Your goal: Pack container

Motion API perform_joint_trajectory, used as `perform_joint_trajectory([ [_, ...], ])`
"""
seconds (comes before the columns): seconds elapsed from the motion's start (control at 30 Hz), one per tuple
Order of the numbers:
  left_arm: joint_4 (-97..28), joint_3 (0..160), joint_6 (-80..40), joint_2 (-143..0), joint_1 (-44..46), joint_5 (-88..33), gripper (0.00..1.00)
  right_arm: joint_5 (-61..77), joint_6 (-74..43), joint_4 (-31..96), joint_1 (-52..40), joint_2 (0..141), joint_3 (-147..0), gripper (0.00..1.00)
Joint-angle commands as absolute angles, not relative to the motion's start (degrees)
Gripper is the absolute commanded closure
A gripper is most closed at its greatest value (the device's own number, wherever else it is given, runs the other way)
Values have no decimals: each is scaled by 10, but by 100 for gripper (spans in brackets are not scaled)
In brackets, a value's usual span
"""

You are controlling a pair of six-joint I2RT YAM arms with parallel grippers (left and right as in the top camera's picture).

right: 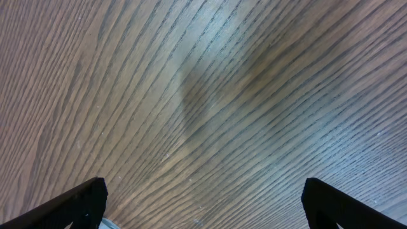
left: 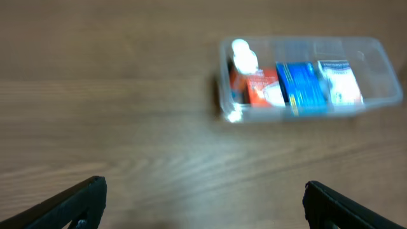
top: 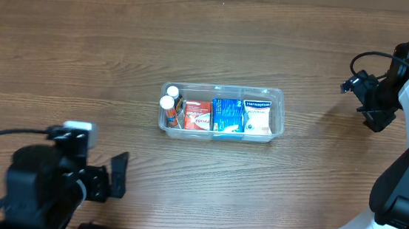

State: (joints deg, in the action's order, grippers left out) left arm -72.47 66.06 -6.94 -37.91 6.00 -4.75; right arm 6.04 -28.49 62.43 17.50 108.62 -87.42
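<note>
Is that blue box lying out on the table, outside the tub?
No, the blue box sits inside the container, between a red box and a white box.

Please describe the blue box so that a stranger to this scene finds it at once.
On the wooden table, find the clear plastic container near its middle. Three small boxes lie in a row inside; the blue box is the middle one. Its neighbours are a red box and a mostly white box.
</note>
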Motion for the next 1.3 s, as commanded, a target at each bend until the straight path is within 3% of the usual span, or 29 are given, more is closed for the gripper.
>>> perform_joint_trajectory([
  [0.0, -685, 604, -74, -390, 60, -95, 0, 63, -287, 622, 173, 1084, -875, 0],
  [0.37, -528, 512, 28, -440, 64, -106, 0, 63, -287, 622, 173, 1084, -875, 0],
  [0.9, -438, 267, 7, -131, 63, -107, 0, 63, -287, 622, 173, 1084, -875, 0],
  [1.27, -409, 170, -4, -43, 63, -147, 0, 63, -287, 622, 173, 1084, -875, 0],
])
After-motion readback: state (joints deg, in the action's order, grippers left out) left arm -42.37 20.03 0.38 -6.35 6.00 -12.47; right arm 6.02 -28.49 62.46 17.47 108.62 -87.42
